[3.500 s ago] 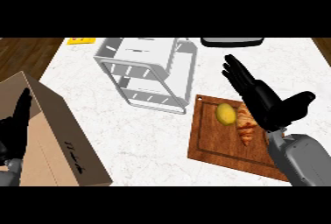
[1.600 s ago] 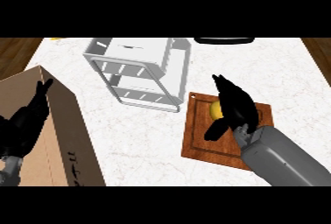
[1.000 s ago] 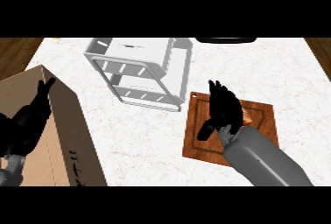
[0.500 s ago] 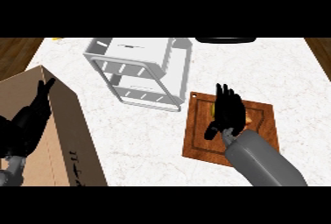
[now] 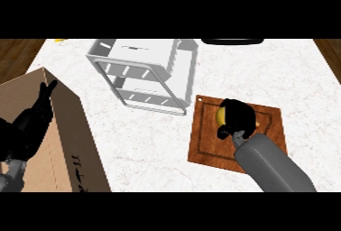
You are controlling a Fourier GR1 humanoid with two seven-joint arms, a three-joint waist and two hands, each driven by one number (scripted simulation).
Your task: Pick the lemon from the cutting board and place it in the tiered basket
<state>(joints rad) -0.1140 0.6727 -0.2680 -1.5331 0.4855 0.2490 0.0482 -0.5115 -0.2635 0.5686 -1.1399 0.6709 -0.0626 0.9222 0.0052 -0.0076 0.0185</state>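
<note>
On the wooden cutting board [image 5: 206, 144] at the right, my right hand [image 5: 238, 116] is curled over the yellow lemon [image 5: 220, 115], of which only a sliver shows at the hand's left edge. Its grey forearm runs down to the lower right and covers part of the board. The white tiered basket [image 5: 143, 72] stands at the back, up and to the left of the board. My left hand [image 5: 30, 126] rests open at the far left, fingers pointing up, over the cardboard box.
A brown cardboard box [image 5: 63, 149] fills the lower left corner. A dark object [image 5: 232, 41] lies at the counter's back edge, and a small yellow thing [image 5: 60, 40] at the back left. White marble counter lies between box and board.
My right hand came down onto the board, and its straight fingers have now curled round the lemon. The left hand stayed where it was.
</note>
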